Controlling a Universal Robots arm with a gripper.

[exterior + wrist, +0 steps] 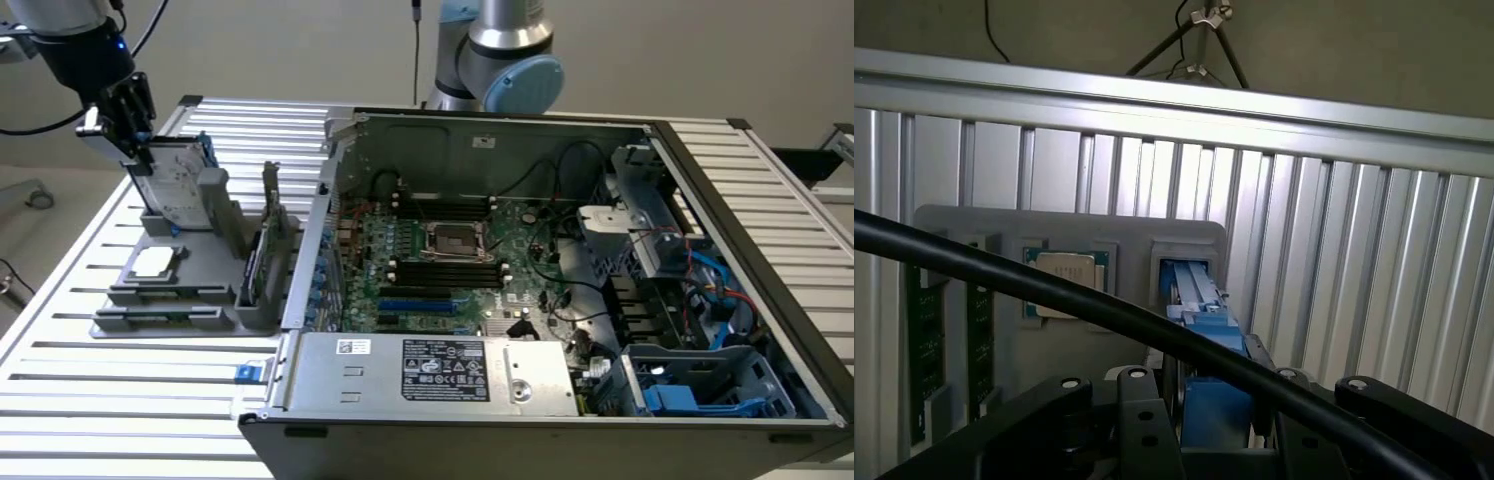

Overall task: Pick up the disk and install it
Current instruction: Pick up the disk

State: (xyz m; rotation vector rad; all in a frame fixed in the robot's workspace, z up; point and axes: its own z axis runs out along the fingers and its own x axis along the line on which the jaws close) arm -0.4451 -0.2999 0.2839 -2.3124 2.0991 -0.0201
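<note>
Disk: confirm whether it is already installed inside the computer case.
No, the disk stands upright in the grey holder on the table, outside the open computer case.

Open-topped case, cables inside

table: ribbed bare metal, bright, with a satin sheen
holder: grey plastic, matt
disk: silver-grey metal, dull; white paper label; blue plastic frame, smooth
chip: silver metal lid, smooth, on a green board
case: grey sheet metal inside, dull; black outer edge, matt
motherboard: green board, slight gloss
power supply: bare sheet metal, faint sheen; printed stickers, one black, one white
cage: grey, with blue plastic parts, slightly glossy
cable: black sheath, smooth, catching a soft highlight
</note>
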